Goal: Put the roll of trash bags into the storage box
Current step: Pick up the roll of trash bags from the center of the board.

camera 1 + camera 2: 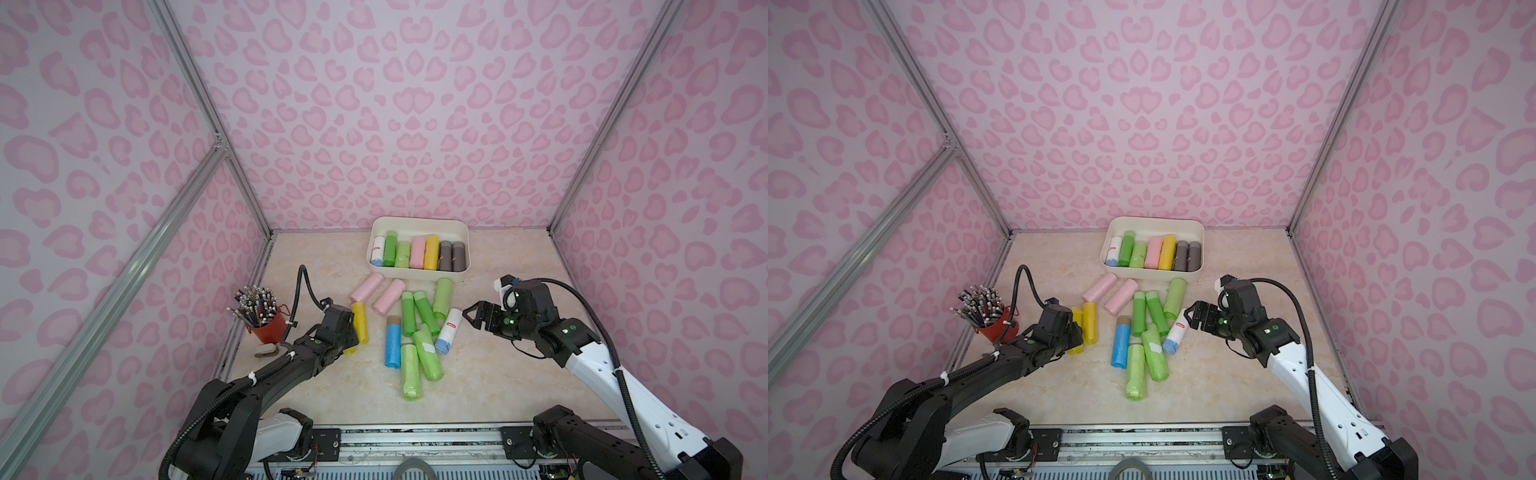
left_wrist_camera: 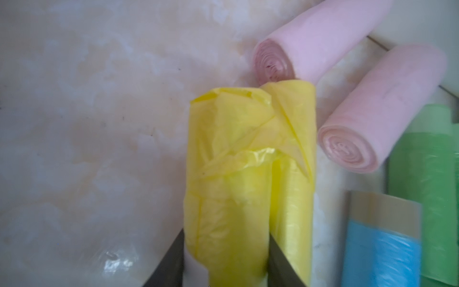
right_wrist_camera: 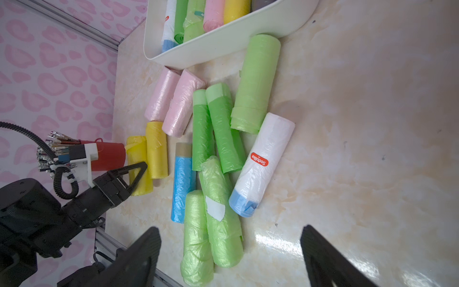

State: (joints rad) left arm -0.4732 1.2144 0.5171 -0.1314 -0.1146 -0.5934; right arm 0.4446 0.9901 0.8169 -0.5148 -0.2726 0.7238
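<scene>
My left tool point(image 2: 226, 236) pinches the left yellow roll point(image 2: 223, 149) across its girth, but its outer wrap is loose, so it may slip. The roll lies on the bench point(image 1: 498, 374), near left of the pile point(image 1: 415, 332), with the storage box point(image 1: 419, 220) far behind. My right tool point(image 1: 468, 318) hangs open, out of the way.

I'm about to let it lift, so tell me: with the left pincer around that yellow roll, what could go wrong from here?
One: the left pincer straddles a yellow roll whose outer wrap is loose and crumpled, so it may slip. Two: one finger is wedged against the second yellow roll, which could get dragged along. Three: the storage box already holds a full row, so it may land on top.
</scene>
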